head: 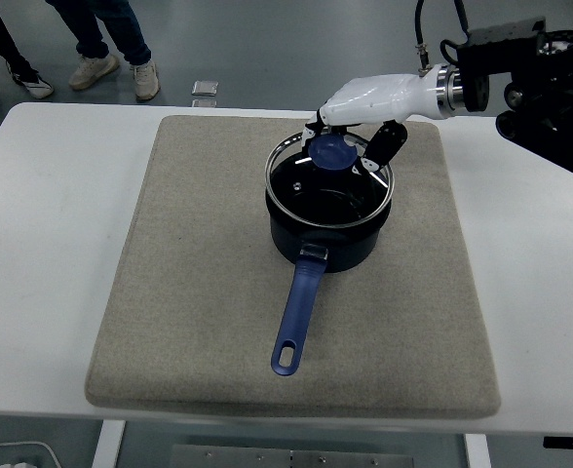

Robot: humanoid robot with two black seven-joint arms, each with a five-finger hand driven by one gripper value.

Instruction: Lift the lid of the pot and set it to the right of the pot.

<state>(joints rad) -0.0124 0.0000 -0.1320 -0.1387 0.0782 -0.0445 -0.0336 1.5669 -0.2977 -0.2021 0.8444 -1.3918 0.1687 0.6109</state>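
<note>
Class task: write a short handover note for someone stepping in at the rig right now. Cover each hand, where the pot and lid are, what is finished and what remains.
Right hand: shut on the lid's blue knob.
Left hand: not in view.
Glass lid: lifted, tilted, just above the pot, over its back rim.
Pot: on the grey mat, handle pointing toward the near edge.
Done: grasp and lift.
Left: carry the lid right, set it down on the mat beside the pot, release.
</note>
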